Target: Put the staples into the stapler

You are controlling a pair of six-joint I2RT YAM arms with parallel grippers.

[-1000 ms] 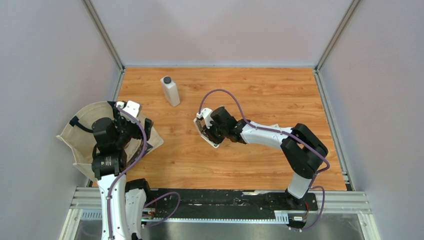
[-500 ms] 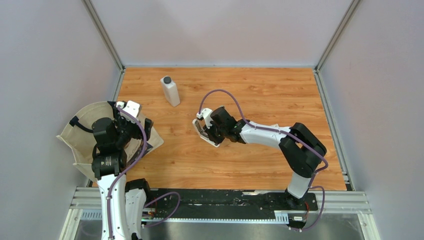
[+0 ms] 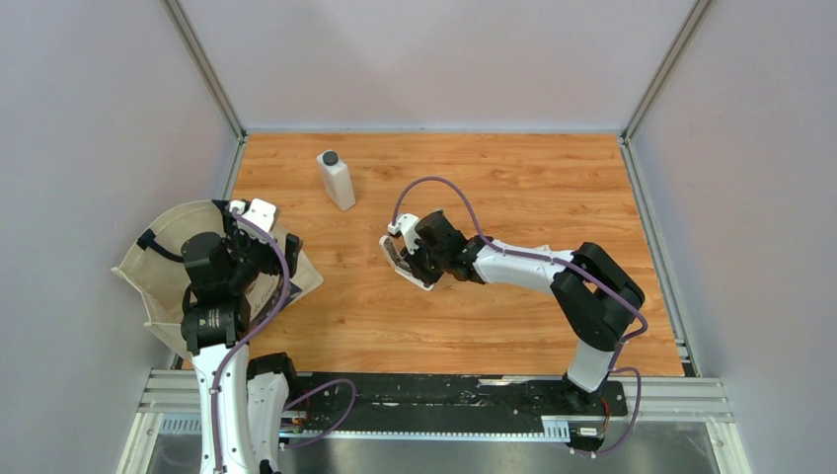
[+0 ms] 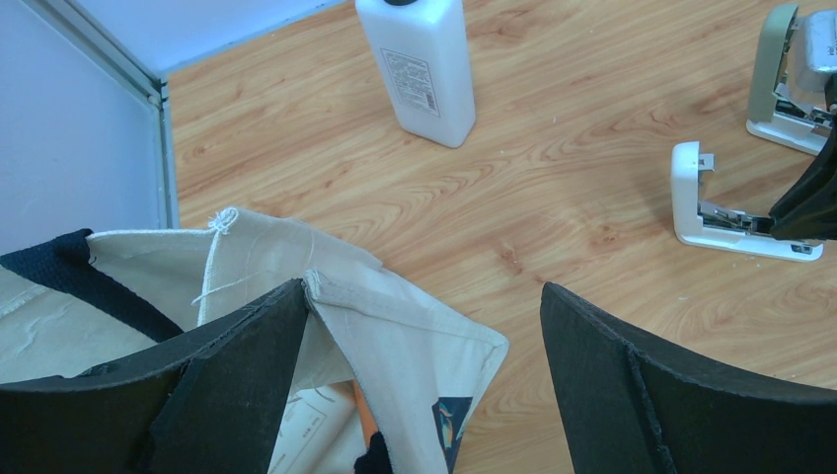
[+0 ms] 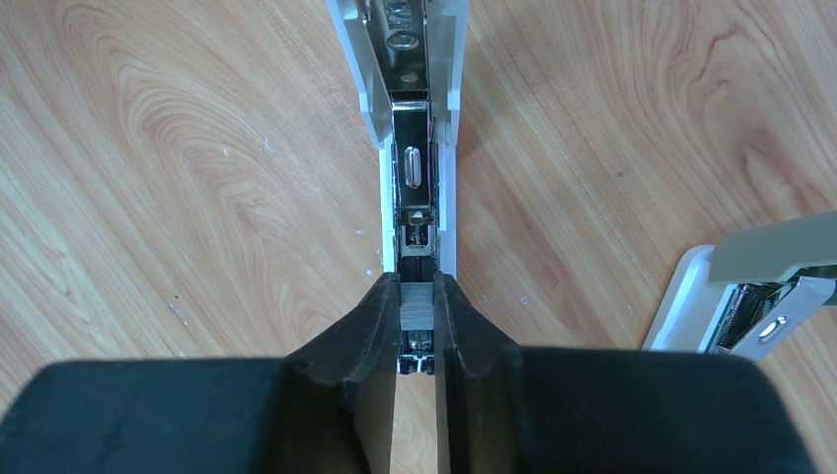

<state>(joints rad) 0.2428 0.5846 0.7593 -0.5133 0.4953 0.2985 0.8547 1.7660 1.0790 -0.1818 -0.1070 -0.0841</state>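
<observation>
My right gripper (image 5: 417, 291) is clamped on the staple strip (image 5: 417, 308), low in frame centre, just over the channel of the open stapler (image 5: 415, 168). My left gripper (image 4: 424, 296) hangs spread wide. If the strip is tilted, I reckon it jams on the rail or drops beside it.

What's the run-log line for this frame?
phase: loading staples | right gripper: shut on staples, at magazine of open stapler | left gripper: open, above cloth bag
</observation>
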